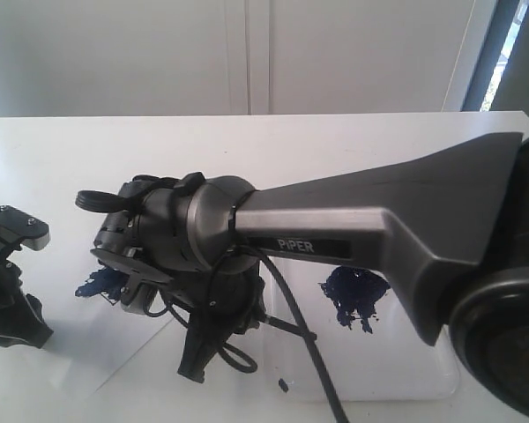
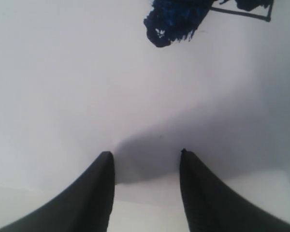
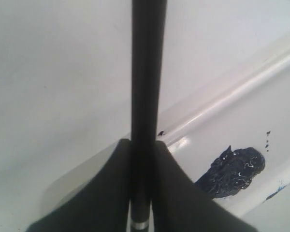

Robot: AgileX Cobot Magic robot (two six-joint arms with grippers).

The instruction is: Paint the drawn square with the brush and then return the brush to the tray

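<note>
My right gripper (image 3: 142,142) is shut on the brush (image 3: 147,72), clamping its long black handle; the silver ferrule (image 3: 140,225) shows just behind the fingers. Beneath it lies the glossy white tray (image 3: 232,92) with its dark blue blotch (image 3: 232,171). In the exterior view the right arm reaches leftward across the tray (image 1: 406,374), and its gripper (image 1: 192,368) points down at the tray's left end. The drawn square (image 1: 101,285), smeared dark blue, sits left of it, partly hidden by the wrist. My left gripper (image 2: 145,153) is open and empty, near the square (image 2: 179,17).
The right arm's grey link (image 1: 379,211) and its dangling cable (image 1: 313,352) cover much of the middle of the exterior view. The left gripper (image 1: 22,322) stands at the table's far left. A white wall lies behind the table's far edge.
</note>
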